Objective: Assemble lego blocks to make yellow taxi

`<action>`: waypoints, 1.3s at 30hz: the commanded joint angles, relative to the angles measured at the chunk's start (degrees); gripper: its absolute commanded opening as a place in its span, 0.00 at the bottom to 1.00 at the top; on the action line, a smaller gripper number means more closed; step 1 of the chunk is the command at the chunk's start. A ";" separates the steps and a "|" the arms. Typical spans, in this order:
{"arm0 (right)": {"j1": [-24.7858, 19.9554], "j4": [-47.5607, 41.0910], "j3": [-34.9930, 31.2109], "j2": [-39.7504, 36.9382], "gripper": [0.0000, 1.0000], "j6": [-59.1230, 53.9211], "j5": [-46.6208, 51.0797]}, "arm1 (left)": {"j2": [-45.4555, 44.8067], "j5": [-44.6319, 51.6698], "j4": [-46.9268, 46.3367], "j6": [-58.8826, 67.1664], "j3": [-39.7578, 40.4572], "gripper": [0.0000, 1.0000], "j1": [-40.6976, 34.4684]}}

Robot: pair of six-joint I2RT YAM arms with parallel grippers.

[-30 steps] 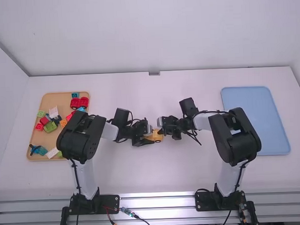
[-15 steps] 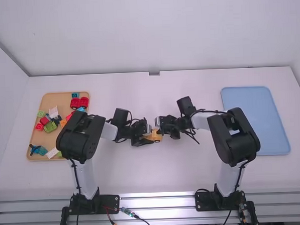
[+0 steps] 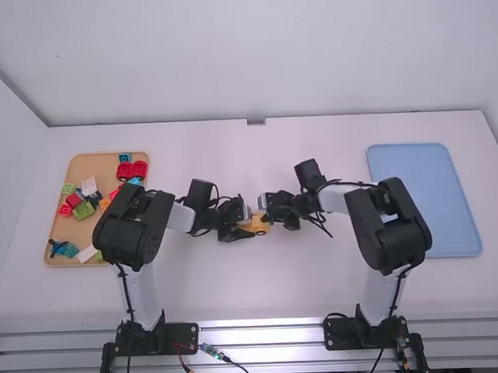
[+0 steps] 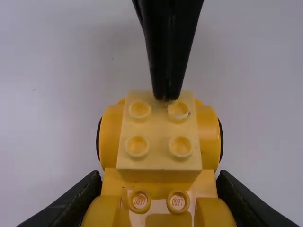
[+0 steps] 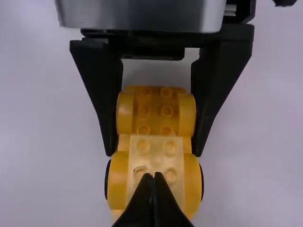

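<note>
Yellow chassis (image 5: 155,102) clamped in our left gripper (image 5: 154,150), we've edged our closed right gripper (image 5: 153,177) nearer, likely seating its pale block (image 4: 158,130).

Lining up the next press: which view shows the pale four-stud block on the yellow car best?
Left wrist view: the pale block looks largest there, all four studs visible. Right wrist view: smaller, partly behind the right gripper. High view: too small to make out.

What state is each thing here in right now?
Left end effector: closed on the yellow base.
Right end effector: closed, tips at the pale block.
Yellow base: gripped.
Pale block: on the base, studs up.
Tan tray: holding blocks.
Blue tray: lying flat.
</note>
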 commanded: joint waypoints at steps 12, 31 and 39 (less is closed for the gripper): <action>-4.79 -8.68 4.24 -9.68 0.00 -9.33 -2.82 | 0.92 -1.09 -1.38 0.97 0.81 0.38 -0.63; -10.86 -10.56 4.13 -13.27 0.99 0.33 -0.48 | 0.92 -5.40 -1.49 1.00 0.96 0.45 -0.63; -10.86 -10.73 4.13 -13.29 0.99 1.03 -0.50 | 0.92 -5.46 -1.55 0.95 0.96 0.60 -0.63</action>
